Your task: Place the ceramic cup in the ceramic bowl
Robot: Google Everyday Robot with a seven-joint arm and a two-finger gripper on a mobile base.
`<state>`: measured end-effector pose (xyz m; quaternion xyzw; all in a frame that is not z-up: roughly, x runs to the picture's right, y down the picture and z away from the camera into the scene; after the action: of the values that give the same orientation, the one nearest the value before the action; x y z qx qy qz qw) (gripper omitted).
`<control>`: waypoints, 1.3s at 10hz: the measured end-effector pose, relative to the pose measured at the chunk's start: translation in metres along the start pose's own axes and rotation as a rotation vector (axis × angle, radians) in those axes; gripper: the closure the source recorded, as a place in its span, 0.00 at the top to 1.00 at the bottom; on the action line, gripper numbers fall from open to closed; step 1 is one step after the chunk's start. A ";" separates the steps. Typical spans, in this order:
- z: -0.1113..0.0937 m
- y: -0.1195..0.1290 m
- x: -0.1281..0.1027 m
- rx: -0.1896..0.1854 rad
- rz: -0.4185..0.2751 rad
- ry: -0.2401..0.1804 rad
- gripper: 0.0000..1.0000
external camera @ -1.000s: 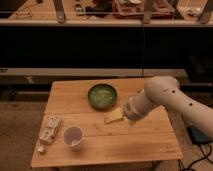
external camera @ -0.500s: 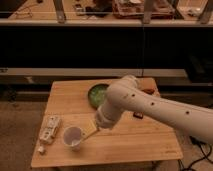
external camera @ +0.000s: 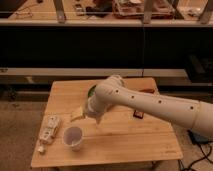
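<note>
Ceramic cup, small, white, plain and round, stands upright on the light wooden table near its front-left corner, with nothing holding it. Starting at the left edge, a flat white rectangular power strip lies along that edge, just left of the cup and apart from it. Next comes the cup itself, its pale inside showing. Just behind the cup, toward the middle of the table, hangs the pale gripper at the end of the robot's white arm. It is near the cup's far rim, but I judge that it does not touch it. Whether the gripper is spread or drawn together cannot be told from this view. Behind the arm's wrist, close to the back edge, only a sliver of the round green-glazed ceramic bowl shows, and the arm hides the rest. Further right, a small dark object lies toward the right edge; I cannot tell what it is.

The step in hand looks to be the reach for the cup: it is not yet grasped, and it sits well apart from the bowl. The next move calls for lowering the gripper onto the cup's rim or wall and closing firmly. The cup must then be lifted clear of the power strip and carried toward the back edge to the bowl. A sideways nudge could tip the upright cup.
</note>
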<state>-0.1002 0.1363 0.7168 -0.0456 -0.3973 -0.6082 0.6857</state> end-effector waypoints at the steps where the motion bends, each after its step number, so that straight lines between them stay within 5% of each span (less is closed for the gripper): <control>1: 0.010 0.008 0.013 0.008 0.052 0.023 0.78; 4: 0.018 0.025 0.022 0.034 0.104 0.047 0.78; 8: 0.000 0.029 0.005 0.083 0.040 0.038 0.78; 13: 0.006 0.045 -0.025 0.029 -0.079 0.026 0.78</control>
<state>-0.0630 0.1714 0.7246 -0.0121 -0.3988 -0.6295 0.6668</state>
